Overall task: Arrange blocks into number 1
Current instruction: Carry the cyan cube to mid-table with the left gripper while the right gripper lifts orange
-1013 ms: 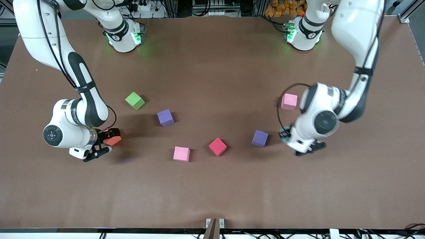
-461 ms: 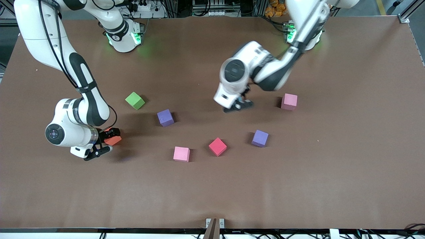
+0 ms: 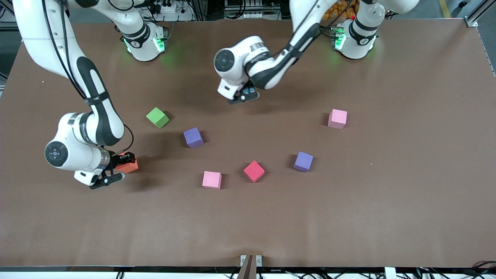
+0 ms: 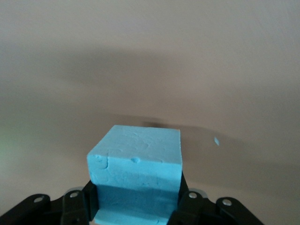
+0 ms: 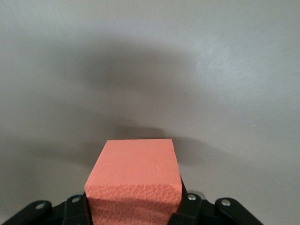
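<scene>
Brown table [image 3: 387,217], six foam cubes loose: I've swung left gripper [image 3: 243,96], clamping small cyan foam cube [image 4: 136,176], toward centre; right gripper [image 3: 116,170] just clamped small orange foam cube [image 5: 133,180] — two pieces ready for the numeral.

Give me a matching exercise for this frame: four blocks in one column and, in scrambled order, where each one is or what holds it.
Blocks:
1. cyan block
2. orange block
3. green block
4. red block

Places:
A. on the table, between a pink block and a purple block
B. clamped in the right gripper
C. on the table, beside the other purple block, farther from the front camera than it
D. clamped in the left gripper

Pairs: 1-D, 2-B, 3-C, 4-A
</scene>
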You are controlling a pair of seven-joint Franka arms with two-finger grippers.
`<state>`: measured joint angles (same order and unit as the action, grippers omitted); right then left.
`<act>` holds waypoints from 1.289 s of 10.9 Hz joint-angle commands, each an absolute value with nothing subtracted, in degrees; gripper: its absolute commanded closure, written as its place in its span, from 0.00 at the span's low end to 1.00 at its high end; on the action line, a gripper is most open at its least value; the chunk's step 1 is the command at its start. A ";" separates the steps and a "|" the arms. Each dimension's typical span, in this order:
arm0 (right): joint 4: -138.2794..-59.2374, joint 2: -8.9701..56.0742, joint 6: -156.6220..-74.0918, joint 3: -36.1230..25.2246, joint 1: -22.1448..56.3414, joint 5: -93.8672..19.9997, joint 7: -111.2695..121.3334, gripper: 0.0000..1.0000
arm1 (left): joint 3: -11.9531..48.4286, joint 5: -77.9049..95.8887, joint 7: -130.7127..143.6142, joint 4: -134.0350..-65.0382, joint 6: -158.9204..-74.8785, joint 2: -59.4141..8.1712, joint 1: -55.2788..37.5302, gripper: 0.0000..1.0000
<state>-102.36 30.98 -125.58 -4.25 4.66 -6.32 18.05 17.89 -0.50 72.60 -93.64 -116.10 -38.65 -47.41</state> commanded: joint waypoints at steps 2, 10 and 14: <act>-104.94 20.50 -123.40 -4.31 9.47 -6.59 -2.74 0.47 | 17.40 -0.70 71.73 -91.14 -118.39 -39.55 -50.54 1.00; -123.39 -0.07 -122.79 -4.04 16.42 -9.21 -21.69 0.44 | 16.09 -2.55 63.90 -91.67 -117.51 -38.94 -54.59 0.00; -126.47 -1.50 -123.83 -4.04 22.39 -9.84 -23.98 0.45 | 2.86 -2.29 64.50 -91.06 -117.51 -36.13 -51.16 0.00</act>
